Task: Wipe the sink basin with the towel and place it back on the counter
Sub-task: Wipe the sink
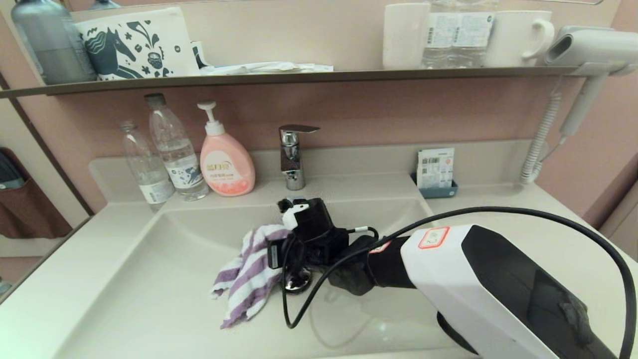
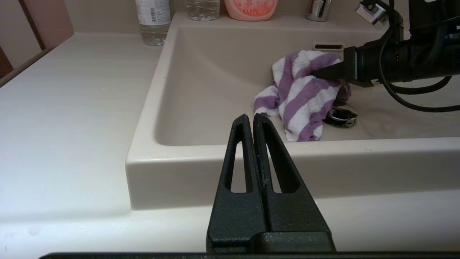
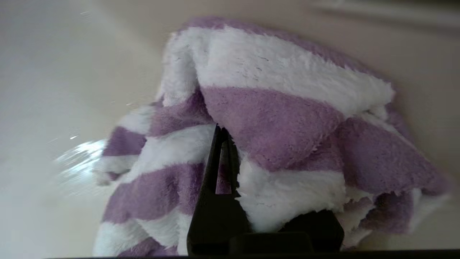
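My right hand (image 1: 279, 244) pinched the towel (image 1: 249, 274) down inside the sink basin (image 1: 149, 279).

From the head camera I saw the striped cloth hanging below and to the left of that hand, its lower folds lying on the basin floor beside the chrome drain plug (image 1: 298, 284). The right wrist camera alone showed the grip: one dark finger (image 3: 215, 187) was bare, the other buried under purple and white pile. Only the left wrist camera showed my left hand (image 2: 253, 120), fingers pressed together, hovering at the front rim of the worktop (image 2: 72, 108), with the towel beyond it and the overflow slot (image 2: 328, 46) behind. No label on the water bottles (image 1: 174, 149) was readable to me.
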`<state>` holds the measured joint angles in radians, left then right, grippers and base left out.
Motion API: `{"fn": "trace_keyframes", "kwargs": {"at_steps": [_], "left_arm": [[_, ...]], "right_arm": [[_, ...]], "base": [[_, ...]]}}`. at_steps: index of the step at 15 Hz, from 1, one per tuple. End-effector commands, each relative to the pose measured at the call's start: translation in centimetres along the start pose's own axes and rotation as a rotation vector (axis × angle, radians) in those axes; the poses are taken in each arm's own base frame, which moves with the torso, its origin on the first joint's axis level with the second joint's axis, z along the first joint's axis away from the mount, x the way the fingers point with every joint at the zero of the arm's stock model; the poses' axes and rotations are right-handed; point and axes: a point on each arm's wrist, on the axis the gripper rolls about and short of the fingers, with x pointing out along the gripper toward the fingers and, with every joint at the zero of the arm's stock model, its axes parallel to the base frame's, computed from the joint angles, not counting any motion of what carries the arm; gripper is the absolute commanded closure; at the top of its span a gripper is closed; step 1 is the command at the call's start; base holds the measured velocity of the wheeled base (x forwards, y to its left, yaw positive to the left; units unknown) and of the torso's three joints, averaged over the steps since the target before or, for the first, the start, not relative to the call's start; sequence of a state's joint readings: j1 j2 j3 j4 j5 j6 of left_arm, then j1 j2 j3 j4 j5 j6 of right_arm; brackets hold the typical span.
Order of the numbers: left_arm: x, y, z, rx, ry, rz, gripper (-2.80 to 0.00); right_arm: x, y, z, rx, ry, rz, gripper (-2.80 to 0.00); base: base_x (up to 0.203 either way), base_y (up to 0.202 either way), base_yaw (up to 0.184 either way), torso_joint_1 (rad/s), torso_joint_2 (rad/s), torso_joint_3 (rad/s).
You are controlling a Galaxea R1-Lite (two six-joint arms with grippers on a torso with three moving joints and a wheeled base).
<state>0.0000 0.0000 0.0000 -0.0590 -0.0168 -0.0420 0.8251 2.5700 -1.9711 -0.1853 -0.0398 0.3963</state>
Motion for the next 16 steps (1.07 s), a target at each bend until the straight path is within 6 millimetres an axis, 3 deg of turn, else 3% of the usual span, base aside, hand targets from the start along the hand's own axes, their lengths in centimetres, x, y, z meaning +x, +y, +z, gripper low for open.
{"fn": "trace_keyframes", "kwargs": {"at_steps": [1, 7, 12, 16], "left_arm": [[0.0, 0.0, 0.0, -0.001, 0.001, 0.0, 0.0], [0.0, 0.0, 0.0, -0.001, 0.001, 0.0, 0.0], [0.0, 0.0, 0.0, 0.001, 0.001, 0.0, 0.0], [0.0, 0.0, 0.0, -0.001, 0.001, 0.0, 0.0]], "right_arm": [[-0.1, -1.3, 0.4, 0.004, 0.001, -0.061, 0.0], [-4.3, -4.3, 3.2, -0.031, 0.142, -0.3, 0.0], [-9.3, -5.8, 3.9, -0.035, 0.295, -0.489, 0.0], [-13.9, -5.6, 2.6, -0.047, 0.655, -0.534, 0.0]], "base": [[0.0, 0.0, 0.0, 0.0, 0.0, 0.0], [0.0, 0.0, 0.0, 0.0, 0.0, 0.0], [0.0, 0.0, 0.0, 0.0, 0.0, 0.0], [0.0, 0.0, 0.0, 0.0, 0.0, 0.0]]}}
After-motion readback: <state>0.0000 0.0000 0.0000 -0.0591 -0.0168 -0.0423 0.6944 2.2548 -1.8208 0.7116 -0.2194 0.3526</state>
